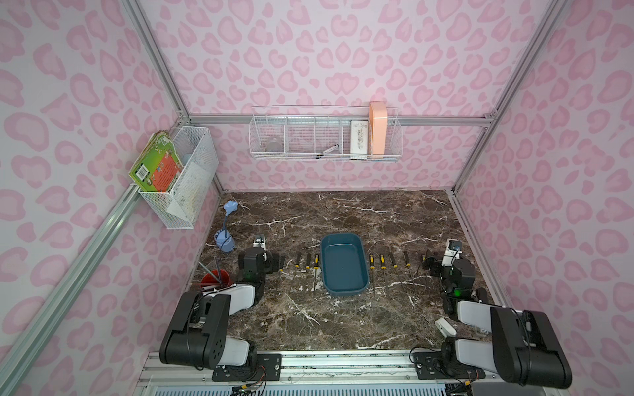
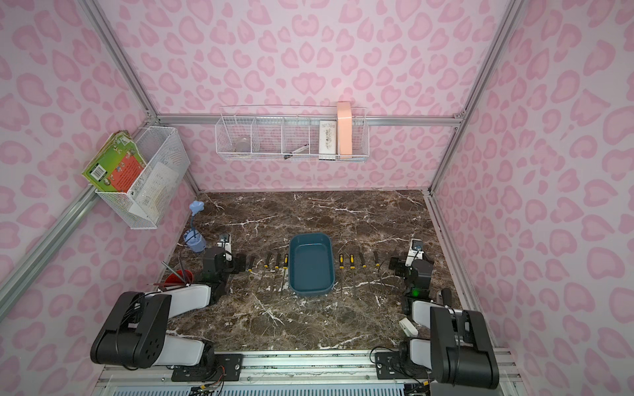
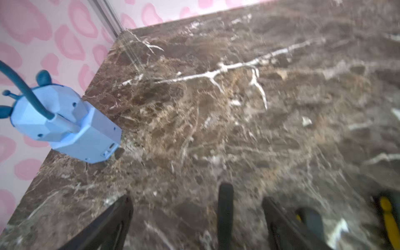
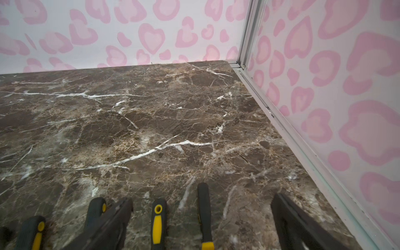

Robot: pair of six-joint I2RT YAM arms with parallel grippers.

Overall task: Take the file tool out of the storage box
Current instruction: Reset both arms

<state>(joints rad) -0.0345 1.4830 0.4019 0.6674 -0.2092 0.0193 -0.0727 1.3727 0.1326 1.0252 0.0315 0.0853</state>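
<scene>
**Handling.** The files (image 1: 316,265) are slim needle types: black handle with yellow inlay, thin bare steel shank. They are judged light and stiff. The shank looks narrow and smooth, so it is likely to roll or slip between pads, and the tip could bend if levered. Take hold across the handle near its middle, where the section is thickest.

**Location.** None is visible inside the box (image 1: 344,265); its floor shows bare in both top views. The files lie flat on the table (image 1: 343,212) in two rows, one on each side of the box. They are roughly parallel, with handles toward the back wall. The innermost of each row lies just beside the box wall.

**Left gripper** (image 3: 197,200). The jaws stand wide apart and hold nothing. One of the files (image 3: 225,207) lies on the table between the fingers, at the outer end of the left row. This view is blurred.

**Right gripper** (image 4: 202,199). The jaws stand wide apart and hold nothing. Two of the files lie on the table between the fingers, at the outer end of the right row.

**Status.** With the box empty, removal is judged complete
</scene>
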